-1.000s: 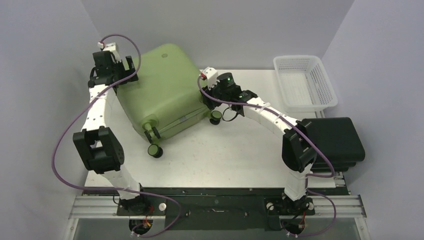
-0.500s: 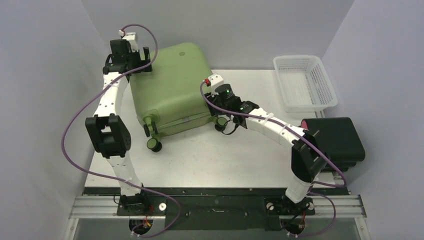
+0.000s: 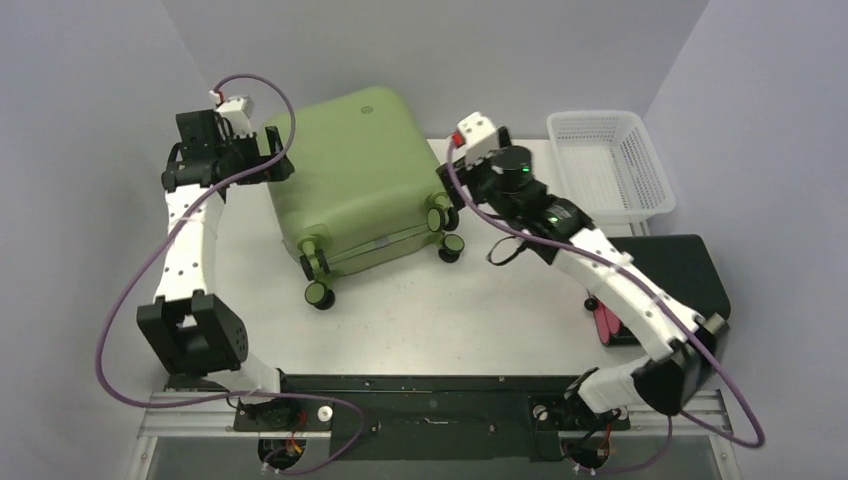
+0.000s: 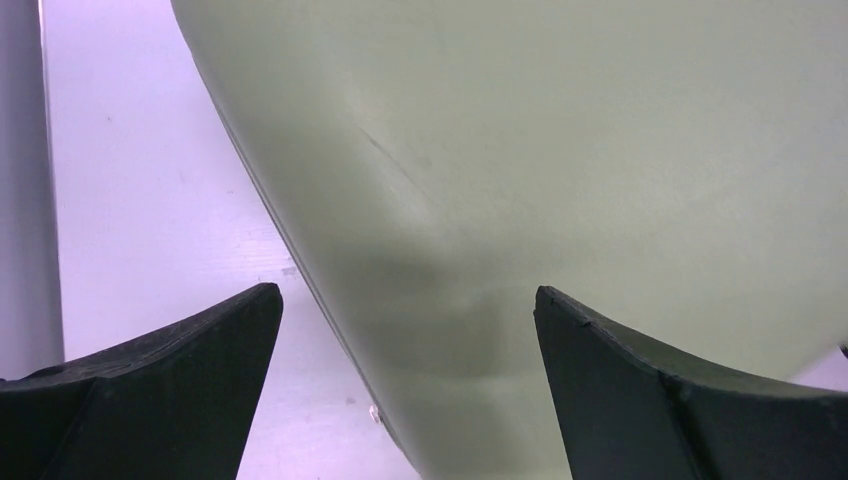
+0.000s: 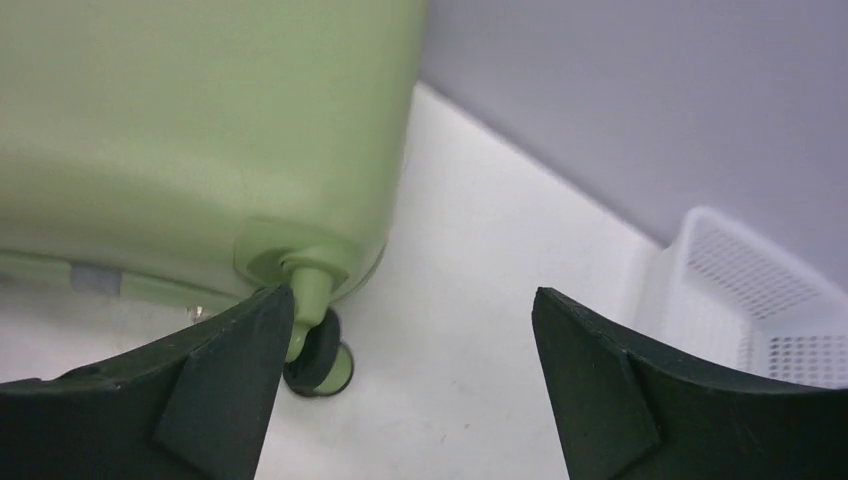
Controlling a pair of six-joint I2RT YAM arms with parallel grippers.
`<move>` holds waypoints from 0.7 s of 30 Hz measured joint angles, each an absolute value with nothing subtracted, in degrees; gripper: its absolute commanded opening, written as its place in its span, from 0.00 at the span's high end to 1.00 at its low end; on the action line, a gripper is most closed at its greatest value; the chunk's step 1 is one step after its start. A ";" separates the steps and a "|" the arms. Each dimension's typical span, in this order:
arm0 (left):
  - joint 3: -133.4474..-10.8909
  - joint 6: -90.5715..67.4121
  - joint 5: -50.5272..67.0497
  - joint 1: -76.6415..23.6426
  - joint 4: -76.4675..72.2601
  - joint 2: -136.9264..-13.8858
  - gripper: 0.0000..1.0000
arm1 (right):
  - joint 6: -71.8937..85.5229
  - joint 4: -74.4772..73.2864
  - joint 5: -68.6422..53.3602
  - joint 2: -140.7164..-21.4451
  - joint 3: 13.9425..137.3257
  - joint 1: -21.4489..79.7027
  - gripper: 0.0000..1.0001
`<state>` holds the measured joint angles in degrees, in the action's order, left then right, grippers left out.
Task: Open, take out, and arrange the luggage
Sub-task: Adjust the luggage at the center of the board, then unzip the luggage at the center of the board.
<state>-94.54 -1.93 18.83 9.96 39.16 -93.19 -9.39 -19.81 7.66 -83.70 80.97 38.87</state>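
Observation:
The luggage [image 3: 350,175] is a light olive-green hard-shell suitcase at the back left of the table, closed, with its black wheels [image 3: 318,293] toward the near side. My left gripper [image 3: 262,150] is open at its upper left corner. In the left wrist view the shell [image 4: 550,130] fills the space between the spread fingers of the left gripper [image 4: 405,292]. My right gripper [image 3: 452,172] is open just right of the case. In the right wrist view the right gripper [image 5: 412,292] holds nothing, and one wheel [image 5: 320,365] rests on the table beside the left finger.
A white mesh basket [image 3: 608,165] stands at the back right, also seen from the right wrist as the basket [image 5: 760,290]. A smaller black case [image 3: 670,280] with a pink-red side lies at the right edge, under the right arm. Grey walls close in the left, back and right.
The right gripper has opened and pulled back up and right from the suitcase's wheel. The left arm has swung back to the left. The suitcase has shifted right.

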 measured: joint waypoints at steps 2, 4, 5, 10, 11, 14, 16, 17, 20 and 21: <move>-91.68 -0.95 19.73 9.87 39.31 -88.40 0.04 | -9.65 -16.97 6.83 -77.43 80.75 37.52 0.15; -89.23 -0.27 20.78 9.78 39.44 -84.05 0.04 | -9.41 -13.45 3.11 -72.58 79.42 34.81 0.15; -88.20 0.12 21.37 9.78 39.42 -82.28 0.04 | -8.75 -11.53 0.45 -70.87 78.06 33.10 0.15; -85.41 2.04 23.77 9.67 40.47 -78.74 0.04 | -3.62 5.56 -10.50 -65.73 59.57 28.60 0.17; -85.10 2.46 24.27 9.54 41.06 -78.74 0.04 | -3.14 9.13 -11.79 -65.82 54.48 28.93 0.21; -84.25 3.44 24.95 9.41 42.81 -78.70 0.04 | -1.85 16.23 -13.32 -68.07 40.69 30.50 0.23; -83.70 3.84 25.39 9.37 43.68 -78.48 0.04 | -1.41 19.66 -12.97 -70.24 35.53 31.88 0.22; -83.22 3.95 25.63 9.34 43.83 -78.17 0.04 | -1.39 22.17 -12.38 -71.31 33.98 32.80 0.22; -81.10 4.56 26.37 9.30 44.10 -76.71 0.04 | -2.24 32.95 -9.08 -74.28 31.53 36.53 0.22; -80.49 4.95 26.59 9.30 44.40 -76.27 0.04 | -2.55 37.21 -8.05 -75.40 31.03 37.71 0.22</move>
<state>-80.49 4.95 26.59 9.30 44.40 -76.27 -2.55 37.21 -8.05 -75.40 31.03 37.71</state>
